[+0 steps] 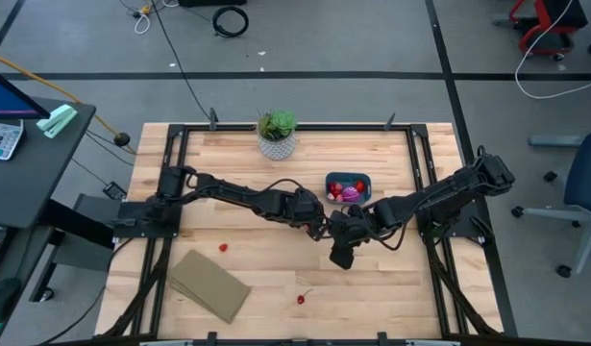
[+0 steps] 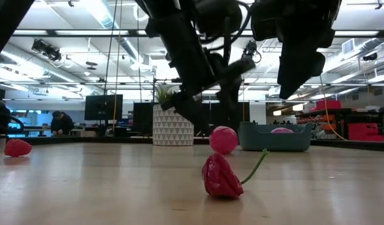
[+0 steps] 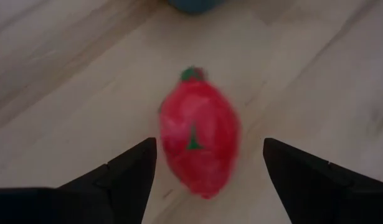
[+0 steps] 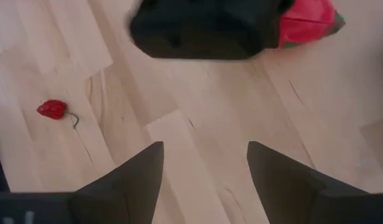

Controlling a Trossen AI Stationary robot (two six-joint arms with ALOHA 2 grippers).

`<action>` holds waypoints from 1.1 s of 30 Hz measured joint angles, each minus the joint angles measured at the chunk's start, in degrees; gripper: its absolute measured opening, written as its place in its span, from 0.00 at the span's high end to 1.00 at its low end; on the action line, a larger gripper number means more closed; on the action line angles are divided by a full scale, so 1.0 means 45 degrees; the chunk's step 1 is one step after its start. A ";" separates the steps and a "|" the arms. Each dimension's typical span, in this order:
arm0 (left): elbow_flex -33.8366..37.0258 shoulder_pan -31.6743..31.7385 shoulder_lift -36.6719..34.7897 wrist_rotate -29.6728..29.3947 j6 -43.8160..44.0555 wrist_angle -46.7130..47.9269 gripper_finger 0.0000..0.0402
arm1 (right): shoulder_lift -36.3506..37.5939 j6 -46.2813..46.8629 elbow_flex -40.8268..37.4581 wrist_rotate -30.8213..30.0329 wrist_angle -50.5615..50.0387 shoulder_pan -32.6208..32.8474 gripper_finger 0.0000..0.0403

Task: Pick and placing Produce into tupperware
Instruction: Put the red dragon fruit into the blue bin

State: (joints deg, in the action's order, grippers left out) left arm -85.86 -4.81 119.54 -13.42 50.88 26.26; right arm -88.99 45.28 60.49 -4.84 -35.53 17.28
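Pick step: left claw point(image 3: 207, 165), fingers apart, straddles a red produce piece point(image 3: 198, 142) on the surface near the tupperware point(image 1: 349, 188); next it needs lowering & closing, w/ right claw point(image 4: 203, 165) open alongside.

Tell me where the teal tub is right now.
In the high view the teal tub sits on the table's right half, toward the far edge, right of the potted plant and just beyond the two hands meeting mid-table; produce already lies inside it.

Grey floor point(image 1: 372, 38) with dark seams, black cable coil point(image 1: 230, 19), blue chair point(image 1: 583, 192); ceiling strip lights point(image 2: 48, 32), dark monitor point(image 2: 103, 106), seated person point(image 2: 59, 122) at a far desk
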 joint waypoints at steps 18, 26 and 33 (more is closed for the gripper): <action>-0.0019 0.0170 0.1225 -0.0410 -0.0094 -0.1277 0.25 | 0.0000 -0.0115 0.0000 -0.0250 -0.0151 -0.0005 0.40; 0.0000 0.0168 0.1160 -0.0450 0.0476 -0.1283 0.38 | 0.0000 -0.0107 0.0000 -0.0341 -0.0194 -0.0005 0.40; 0.0015 0.0178 0.1148 -0.0381 0.0575 -0.1805 0.47 | 0.0000 -0.0073 0.0000 -0.0592 -0.0302 -0.0005 0.40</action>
State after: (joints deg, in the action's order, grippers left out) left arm -85.80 -4.01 124.70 -15.14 53.47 18.14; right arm -88.99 44.95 60.49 -7.51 -36.89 17.26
